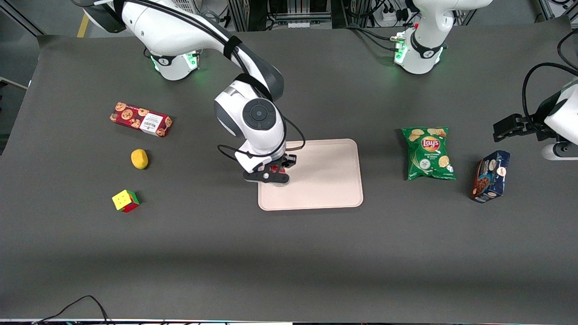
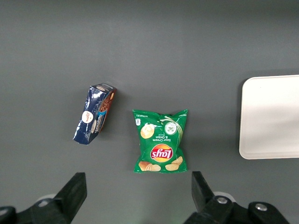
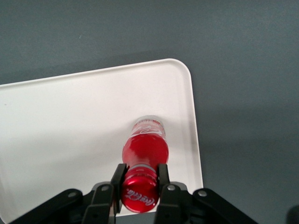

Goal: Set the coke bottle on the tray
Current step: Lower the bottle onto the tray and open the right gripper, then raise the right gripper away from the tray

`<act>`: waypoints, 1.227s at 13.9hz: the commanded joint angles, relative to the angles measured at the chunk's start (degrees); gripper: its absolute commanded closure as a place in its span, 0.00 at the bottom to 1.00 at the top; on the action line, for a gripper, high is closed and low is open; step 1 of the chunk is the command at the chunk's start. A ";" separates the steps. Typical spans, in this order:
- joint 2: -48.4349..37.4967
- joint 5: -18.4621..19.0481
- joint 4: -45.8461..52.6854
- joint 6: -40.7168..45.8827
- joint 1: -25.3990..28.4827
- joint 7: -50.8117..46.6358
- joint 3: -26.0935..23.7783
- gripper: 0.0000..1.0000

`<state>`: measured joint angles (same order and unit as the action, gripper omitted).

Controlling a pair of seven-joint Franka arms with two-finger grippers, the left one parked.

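The coke bottle (image 3: 145, 149) is a small red bottle with a red cap and white script. It stands upright over the pale cream-pink tray (image 3: 70, 121), near one short edge. My right gripper (image 3: 139, 179) is shut on the bottle's cap and neck, one finger (image 3: 117, 179) on each side. In the front view the gripper (image 1: 275, 172) hangs over the tray's (image 1: 325, 176) edge toward the working arm's end, and only a bit of red bottle (image 1: 274, 169) shows under the wrist. I cannot tell whether the bottle's base touches the tray.
A red cookie box (image 1: 141, 119), a yellow lemon-like object (image 1: 139, 159) and a colour cube (image 1: 125, 201) lie toward the working arm's end. A green Lay's bag (image 1: 428, 152) and a dark blue box (image 1: 490, 176) lie toward the parked arm's end.
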<state>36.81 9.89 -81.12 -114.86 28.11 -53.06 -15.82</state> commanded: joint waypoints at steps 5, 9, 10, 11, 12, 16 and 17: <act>-1.21 1.36 -0.97 -0.72 -0.86 -1.61 -0.18 0.00; -9.01 -1.44 -1.58 5.58 -7.43 4.33 -0.97 0.00; -12.43 -1.63 -3.15 6.65 -9.63 7.15 -0.97 0.00; -16.29 -1.63 -6.13 6.40 -12.26 9.79 -0.97 0.00; -19.63 -1.71 -8.77 6.31 -15.16 13.99 -0.97 0.00; -33.35 -6.09 -20.72 6.22 -25.01 32.18 0.52 0.00; -36.25 -9.24 -22.92 6.22 -26.25 37.45 3.14 0.00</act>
<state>10.83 6.80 -93.28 -107.03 6.18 -27.16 -15.82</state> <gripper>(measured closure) 0.000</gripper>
